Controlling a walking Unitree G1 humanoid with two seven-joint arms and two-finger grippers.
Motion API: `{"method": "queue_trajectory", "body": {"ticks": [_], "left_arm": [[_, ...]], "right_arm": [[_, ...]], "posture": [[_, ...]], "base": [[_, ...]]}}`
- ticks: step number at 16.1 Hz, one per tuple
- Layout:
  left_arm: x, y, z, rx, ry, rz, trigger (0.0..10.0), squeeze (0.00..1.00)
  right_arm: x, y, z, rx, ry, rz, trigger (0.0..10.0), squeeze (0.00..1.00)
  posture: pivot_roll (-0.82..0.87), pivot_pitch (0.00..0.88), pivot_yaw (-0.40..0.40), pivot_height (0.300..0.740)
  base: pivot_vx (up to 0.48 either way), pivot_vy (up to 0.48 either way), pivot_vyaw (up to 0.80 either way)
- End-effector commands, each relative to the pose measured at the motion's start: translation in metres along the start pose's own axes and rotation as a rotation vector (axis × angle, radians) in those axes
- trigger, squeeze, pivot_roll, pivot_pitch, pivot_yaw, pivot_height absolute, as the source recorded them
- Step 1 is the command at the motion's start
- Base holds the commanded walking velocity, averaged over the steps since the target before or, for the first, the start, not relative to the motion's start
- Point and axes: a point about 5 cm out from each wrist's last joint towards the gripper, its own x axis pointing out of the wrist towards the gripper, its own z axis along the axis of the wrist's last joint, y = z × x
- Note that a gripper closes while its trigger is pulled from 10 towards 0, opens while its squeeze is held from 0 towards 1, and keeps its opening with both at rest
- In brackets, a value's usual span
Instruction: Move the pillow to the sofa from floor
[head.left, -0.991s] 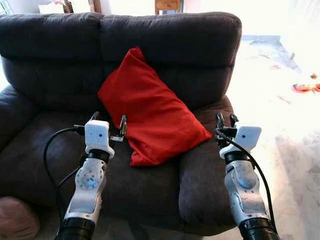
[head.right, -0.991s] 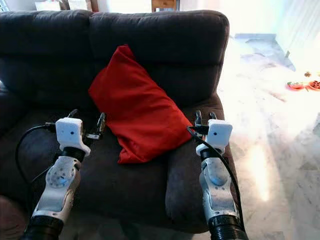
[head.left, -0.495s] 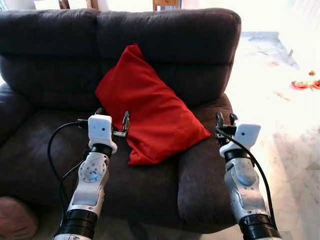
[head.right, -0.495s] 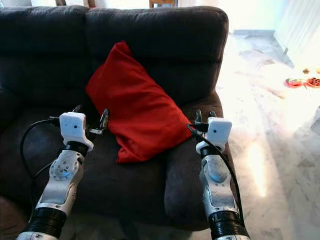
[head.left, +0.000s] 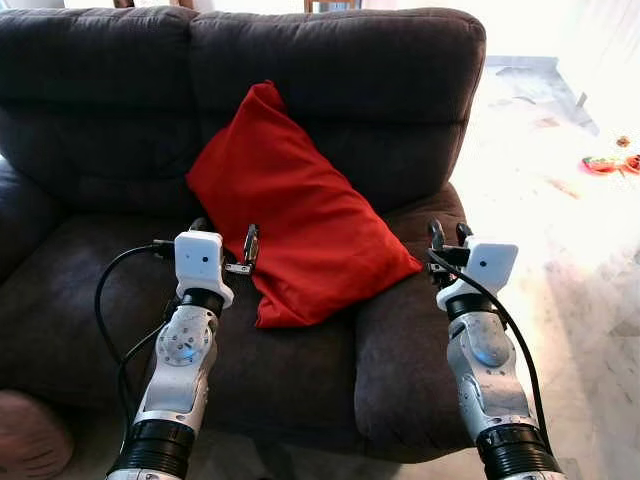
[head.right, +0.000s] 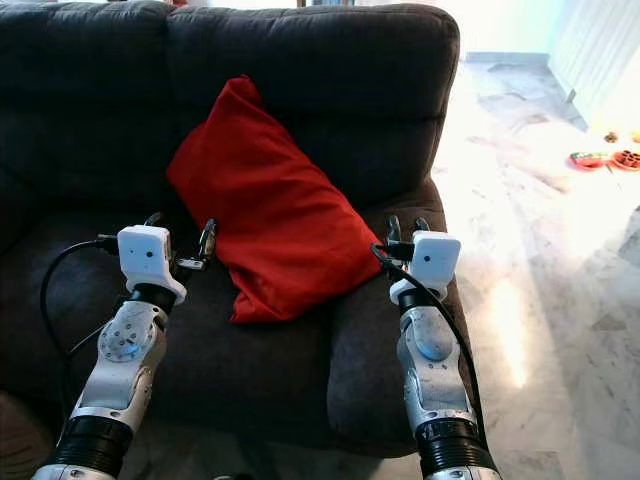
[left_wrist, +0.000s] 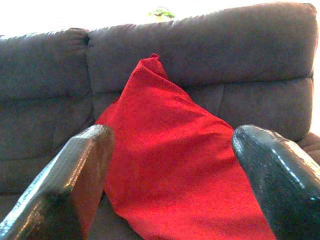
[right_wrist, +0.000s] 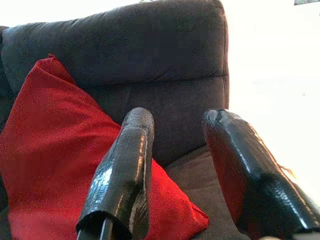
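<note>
Nearest us, our left hand (head.left: 222, 238) hovers over the seat of the dark grey fabric sofa (head.left: 100, 290), its fingers parted and empty, just beside the lower left edge of the red rectangular fabric pillow (head.left: 300, 215). Our right hand (head.left: 446, 234) sits above the sofa's right armrest, fingers a little apart and holding nothing, a short way off the pillow's lower right corner. The pillow lies on the seat, leaning against the backrest, its long axis running diagonally from upper left down to lower right, between our two hands; the left is the nearer. We judge the placing done. Compared with a second ago, both hands and the pillow sit about as they did; mainly our view has shifted slightly.
</note>
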Motion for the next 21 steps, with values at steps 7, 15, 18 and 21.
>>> {"method": "queue_trajectory", "body": {"ticks": [7, 15, 18, 21], "left_arm": [[0.0, 0.003, -0.0006, -0.007, 0.013, 0.005, 10.0, 0.0], [0.0008, 0.0005, -0.0004, -0.013, 0.009, 0.002, 10.0, 0.0], [0.0011, 0.0006, -0.0002, -0.012, 0.008, 0.001, 10.0, 0.0], [0.0009, 0.0008, -0.0001, -0.012, 0.008, 0.002, 10.0, 0.0]], "right_arm": [[0.0004, 0.0009, -0.0017, -0.001, 0.021, -0.001, 10.0, 0.0], [0.0013, 0.0024, -0.0017, 0.002, 0.022, 0.008, 10.0, 0.0], [0.0024, 0.0044, -0.0015, 0.006, 0.023, 0.014, 10.0, 0.0], [0.002, 0.0055, -0.0014, 0.008, 0.019, 0.02, 10.0, 0.0]], "posture": [[0.04, 0.127, 0.013, 0.739], [0.03, 0.115, 0.011, 0.739], [0.04, 0.111, 0.011, 0.719], [0.03, 0.111, 0.011, 0.714]], "base": [[0.0, 0.0, 0.0], [0.0, 0.0, 0.0], [0.0, 0.0, 0.0], [0.0, 0.0, 0.0]]}}
